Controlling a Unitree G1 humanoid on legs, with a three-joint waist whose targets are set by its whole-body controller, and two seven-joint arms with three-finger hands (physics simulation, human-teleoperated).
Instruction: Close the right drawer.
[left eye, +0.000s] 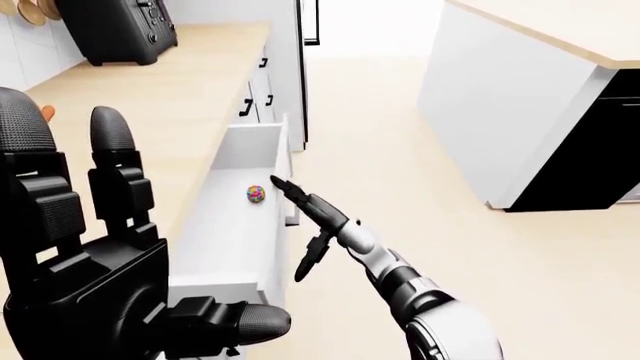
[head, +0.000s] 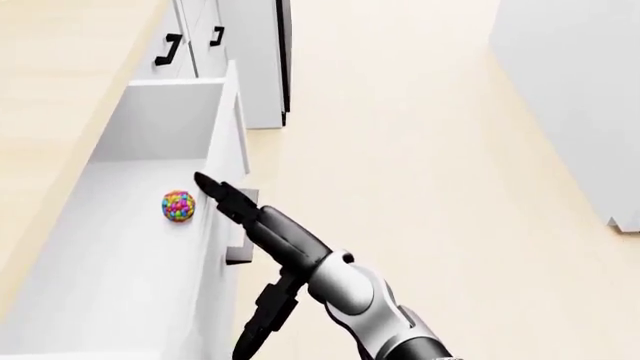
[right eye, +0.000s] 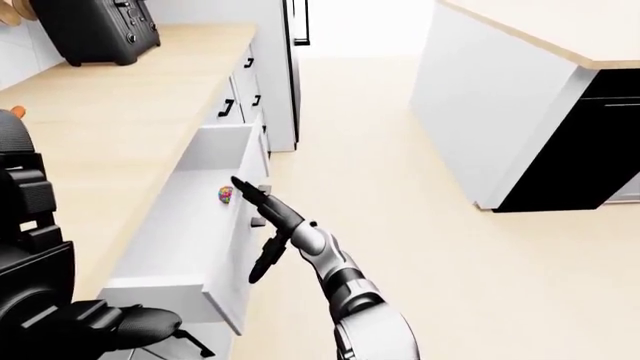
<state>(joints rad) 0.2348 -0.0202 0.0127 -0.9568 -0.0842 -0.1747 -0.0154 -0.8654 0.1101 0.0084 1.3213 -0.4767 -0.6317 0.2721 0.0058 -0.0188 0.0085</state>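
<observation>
Right hand (head: 222, 196): arm stretched out from the bottom of the head view, fingers straight and together, holding nothing. The long fingertips (head: 203, 182) lie against the top edge of the drawer's front panel; the thumb hangs down apart, well below the others.

Drawer (head: 120, 247): white, pulled well out from under the counter, directly left of the right hand in the head view. Its front panel runs just under the outstretched fingers, and its dark handle (head: 240, 257) juts out under them.

Ball (head: 179, 205): small, many-coloured, lying on the drawer floor just left of the right fingertips, apart from them.

Left hand (left eye: 90, 255): raised close to the camera at the lower left of the left-eye view, black fingers upright and spread, thumb out sideways, grasping nothing; well apart from the drawer front.

Counter (left eye: 150, 90): pale wood top, over the drawer, beyond the left hand.

Toaster (left eye: 115, 30): black, on the counter's far end, at the top left of the left-eye view.

Cabinet doors (head: 190, 41): white with black handles, above the right hand in the head view.

Island (left eye: 520, 97): white-sided, wood-topped, far to the right of the right hand.

Floor (head: 420, 150): pale wood, right of the arm.
</observation>
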